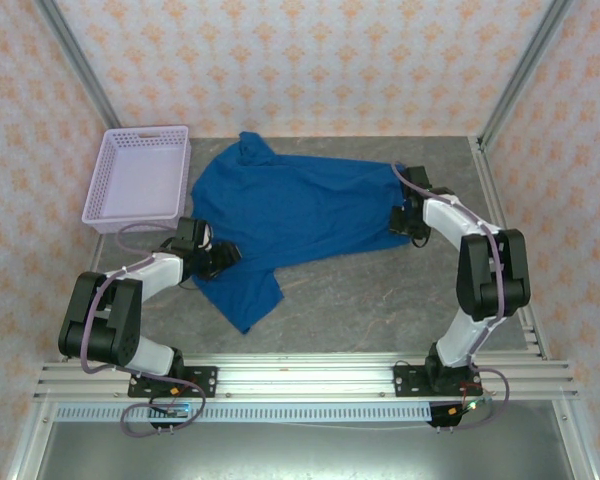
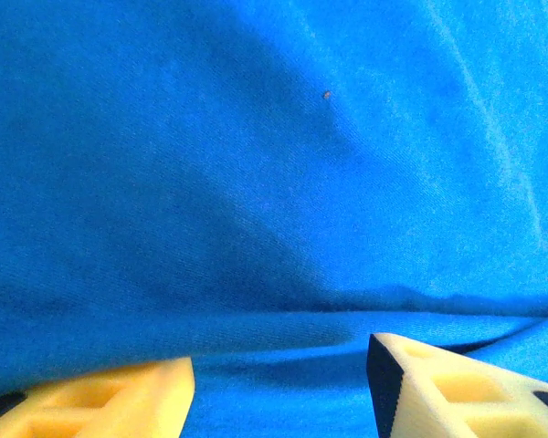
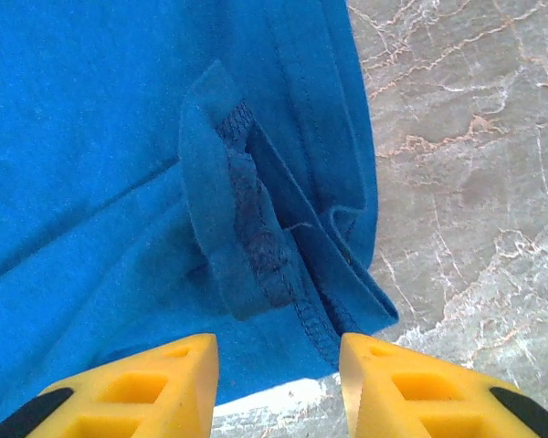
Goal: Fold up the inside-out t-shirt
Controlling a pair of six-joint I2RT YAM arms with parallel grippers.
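The royal-blue t-shirt (image 1: 300, 205) is spread on the table (image 1: 380, 300) between the bent left arm (image 1: 130, 275) and right arm (image 1: 485, 270). The left gripper (image 1: 223, 258) is set over its near-left part, jaws partly spread, nothing pinched. The right gripper (image 1: 408, 215) is held at the stitched right hem — parted, empty.

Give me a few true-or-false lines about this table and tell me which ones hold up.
1. The t-shirt lies spread on the table, outside the basket. True.
2. The basket sits at the table's far right corner. False: it is at the far left corner, beside the shirt.
3. The right gripper has its jaws apart at the shirt's stitched hem, next to bare table. True.
4. The shirt is red. False: it is royal blue.
5. The left gripper hangs over bare table. False: blue cloth lies under and ahead of its parted fingers.
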